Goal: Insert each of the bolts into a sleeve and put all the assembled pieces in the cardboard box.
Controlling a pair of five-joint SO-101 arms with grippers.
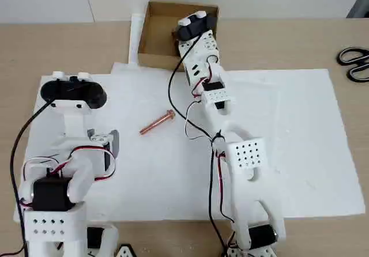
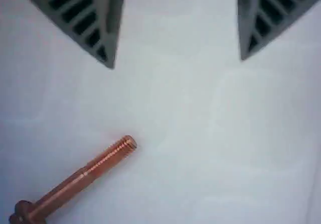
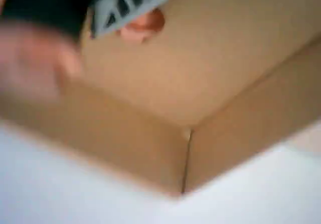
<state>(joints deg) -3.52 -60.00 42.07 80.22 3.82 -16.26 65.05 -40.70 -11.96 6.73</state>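
Observation:
A copper bolt [image 1: 157, 123] lies loose on the white foam sheet [image 1: 300, 142], near its middle. In the left wrist view the bolt [image 2: 75, 181] lies just short of my left gripper [image 2: 175, 33], which hangs open over bare foam. In the high view my left gripper [image 1: 106, 144] is left of the bolt. My right gripper [image 1: 185, 29] hangs over the cardboard box [image 1: 151, 32] at the table's back. In its wrist view the right gripper [image 3: 108, 20] looks shut on a black sleeve [image 3: 45, 3], with a copper bolt head [image 3: 145, 23] showing at its end above the box floor [image 3: 210, 58].
Black-handled scissors [image 1: 354, 61] lie at the far right on the wooden table. A white strip [image 1: 136, 38] stands against the box's left side. The foam to the right of the right arm is bare.

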